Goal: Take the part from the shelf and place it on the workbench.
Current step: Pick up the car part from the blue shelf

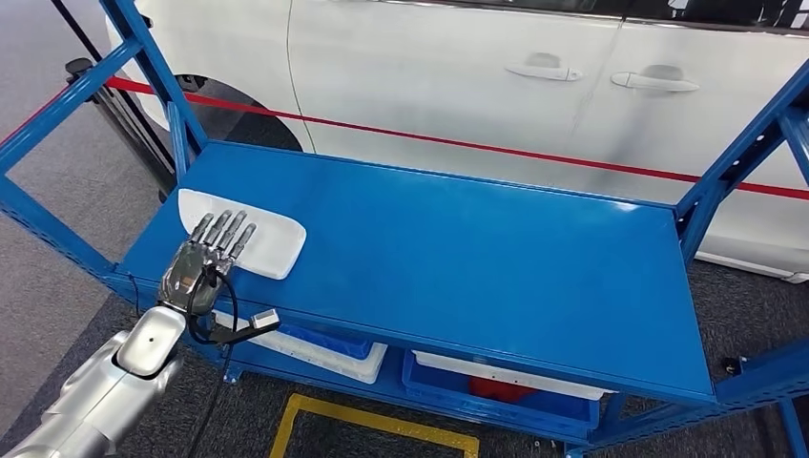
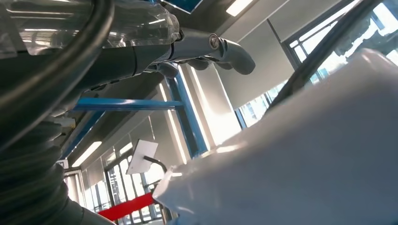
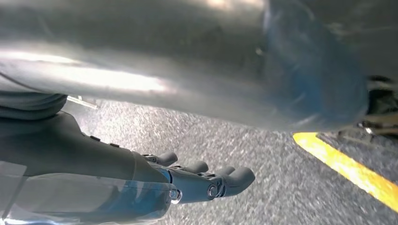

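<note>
The white part [image 1: 243, 232] lies flat on the blue desk [image 1: 458, 258], near its left end and close to the front edge. The left robot hand [image 1: 205, 253] reaches in from below on a silver arm [image 1: 105, 382] and rests palm down over the near side of the part, its fingers [image 1: 229, 229] stretched out side by side across the white surface; whether it grips the part or only lies on it cannot be told. In the left wrist view the part [image 2: 305, 154] is a broad pale curved surface close to the camera, with the fingers [image 2: 225, 47] extended above it and a gap showing between them and the part there. The right robot hand [image 3: 202, 180] hangs over grey speckled floor [image 3: 263, 164] beside a yellow line [image 3: 347, 168], its fingers straight and close together, holding nothing. Under the desk top, a lower level of the blue frame carries blue bins [image 1: 496, 386] with white pieces lying in them and something red [image 1: 501, 388] in the right one. Behind the desk stands a white car [image 1: 477, 67] with two door handles [image 1: 591, 74], and a red tape [image 1: 429, 138] stretches across in front of it. On the floor before the desk a yellow outline [image 1: 372, 425] is marked
</note>
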Controlling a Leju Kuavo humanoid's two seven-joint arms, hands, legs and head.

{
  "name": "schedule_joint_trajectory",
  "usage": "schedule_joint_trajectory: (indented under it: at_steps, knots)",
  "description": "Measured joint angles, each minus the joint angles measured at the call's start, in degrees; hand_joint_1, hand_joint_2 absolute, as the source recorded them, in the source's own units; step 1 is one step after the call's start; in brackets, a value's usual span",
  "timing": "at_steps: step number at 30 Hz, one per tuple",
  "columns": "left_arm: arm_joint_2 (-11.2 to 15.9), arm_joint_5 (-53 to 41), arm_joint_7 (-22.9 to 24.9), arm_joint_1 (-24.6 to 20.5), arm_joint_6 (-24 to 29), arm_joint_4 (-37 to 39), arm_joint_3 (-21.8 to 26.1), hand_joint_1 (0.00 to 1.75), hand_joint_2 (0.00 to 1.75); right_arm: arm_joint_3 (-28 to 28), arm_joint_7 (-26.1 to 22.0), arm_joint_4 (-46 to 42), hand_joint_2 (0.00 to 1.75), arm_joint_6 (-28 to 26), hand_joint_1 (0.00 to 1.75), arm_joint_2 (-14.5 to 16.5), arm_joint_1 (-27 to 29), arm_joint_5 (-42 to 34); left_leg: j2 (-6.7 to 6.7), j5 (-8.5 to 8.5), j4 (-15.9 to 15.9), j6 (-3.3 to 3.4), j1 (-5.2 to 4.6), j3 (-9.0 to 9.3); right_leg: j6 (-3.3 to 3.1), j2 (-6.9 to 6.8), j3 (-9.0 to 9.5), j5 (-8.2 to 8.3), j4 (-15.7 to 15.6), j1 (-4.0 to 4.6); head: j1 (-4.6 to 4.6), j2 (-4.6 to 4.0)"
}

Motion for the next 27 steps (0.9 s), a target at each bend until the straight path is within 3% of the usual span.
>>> schedule_joint_trajectory:
  at_steps: [1,3,5,8,10,13,14,15,16,17,18,20,24,25,27]
  knots:
    - [-0.26,0.0,-0.04,-0.18,0.0,0.64,-0.09,0.0,1.75,0.0,-0.02,0.0,0.0,0.0,0.0,-0.09,0.04,0.05,-0.01,-0.13,0.28,-0.13,0.04,-0.08,0.15,-0.02,0.51,1.29,-1.12,-0.07,0.01,0.0]
    - [-0.74,0.0,-0.01,-0.71,0.0,1.85,-0.28,0.0,1.75,0.0,-0.09,0.01,0.0,0.01,0.0,-0.29,0.07,0.2,-0.05,-0.66,1.25,-0.62,0.17,-0.34,0.2,-0.07,4.04,4.94,-8.16,-0.25,0.03,0.0]
    - [-1.06,-0.01,0.22,-1.53,0.01,3.01,-0.48,0.0,1.75,0.01,-0.2,0.02,0.0,0.09,0.0,-0.42,0.03,0.32,-0.11,-1.33,2.51,-1.27,-0.01,-0.85,-0.38,0.09,6.44,6.65,-13.26,-0.26,-0.05,0.0]
    - [-1.69,0.0,0.57,-2.74,0.02,4.55,-0.87,0.0,1.75,0.02,-0.27,0.02,0.0,0.28,0.0,-0.47,-0.07,0.36,-0.15,-1.68,3.09,-1.97,-0.15,-1.25,-1.53,0.26,6.48,6.68,-13.71,-0.1,-0.1,0.0]
    - [-2.05,0.03,0.59,-3.33,0.02,5.43,-0.99,0.0,1.75,0.02,-0.27,0.01,0.0,0.33,0.0,-0.57,-0.09,0.39,-0.18,-2.84,4.63,-2.55,0.05,-1.85,-2.08,0.24,6.53,6.83,-13.86,-0.3,-0.19,0.0]
    - [-2.49,0.14,0.54,-4.08,0.02,6.88,-1.08,0.0,1.75,0.02,-0.28,0.02,0.0,0.38,0.0,-0.62,-0.07,0.42,-0.2,-7.92,14.31,-3.54,0.43,-6.15,-2.5,0.23,6.51,6.92,-13.95,-0.39,-0.44,0.0]
    - [-2.67,0.15,0.52,-4.16,0.02,7.35,-1.13,0.0,1.75,0.02,-0.27,0.02,0.0,0.42,0.0,-0.62,-0.06,0.42,-0.2,-9.12,17.72,-3.69,0.52,-7.79,-2.52,0.25,6.49,6.92,-13.94,-0.38,-0.44,0.0]
    - [-2.85,0.15,0.5,-4.18,0.02,7.8,-1.2,0.0,1.75,0.02,-0.27,0.02,0.0,0.46,0.0,-0.62,-0.06,0.42,-0.2,-9.27,19.43,-3.71,0.57,-8.68,-2.52,0.28,6.5,6.91,-13.93,-0.37,-0.44,0.0]
    - [-3.03,0.14,0.48,-4.24,0.02,8.24,-1.26,0.0,1.75,0.02,-0.26,0.02,0.0,0.49,0.0,-0.62,-0.06,0.42,-0.2,-8.24,18.78,-3.59,0.6,-8.49,-2.51,0.34,6.53,6.91,-13.92,-0.35,-0.44,0.0]
    - [-3.17,0.14,0.46,-4.4,0.02,8.64,-1.31,0.0,1.75,0.02,-0.26,0.02,0.0,0.51,0.0,-0.62,-0.07,0.42,-0.22,-6.28,15.82,-3.33,0.6,-7.17,-2.5,0.39,6.61,6.9,-13.93,-0.3,-0.44,0.0]
    - [-3.27,0.13,0.46,-4.66,0.02,8.98,-1.32,0.0,1.75,0.02,-0.26,0.02,0.0,0.52,0.0,-0.62,-0.08,0.42,-0.24,-4.09,11.48,-2.91,0.53,-5.16,-2.49,0.44,6.69,6.9,-13.95,-0.25,-0.44,0.0]
    - [-3.45,0.14,0.48,-5.4,0.02,9.57,-1.32,0.0,1.75,0.02,-0.27,0.03,0.0,0.52,0.0,-0.58,-0.12,0.42,-0.21,-1.67,4.59,-2.13,0.2,-2.0,-2.21,0.45,6.73,6.97,-14.08,-0.1,-0.42,0.0]
    - [-3.73,0.16,0.46,-6.23,0.02,10.45,-1.32,0.0,1.75,0.02,-0.28,0.08,0.0,0.53,0.0,-0.53,-0.12,0.42,-0.13,-0.98,1.86,-1.07,-0.13,-0.92,-0.86,0.23,6.94,7.23,-14.65,-0.22,-0.34,0.0]
    - [-3.84,0.16,0.44,-6.34,0.02,10.57,-1.33,0.0,1.75,0.02,-0.28,0.09,0.0,0.53,0.0,-0.55,-0.13,0.42,-0.11,-0.57,1.14,-0.71,-0.01,-0.55,-0.65,0.17,6.77,6.76,-14.13,-0.16,-0.28,0.0]
    - [-4.16,0.2,0.38,-6.54,0.02,10.81,-1.33,0.0,1.75,0.02,-0.29,0.09,0.0,0.52,0.0,-0.62,-0.13,0.42,-0.03,0.1,0.1,-0.23,0.22,-0.11,-0.5,0.11,4.73,3.92,-9.72,-0.09,-0.02,0.0]
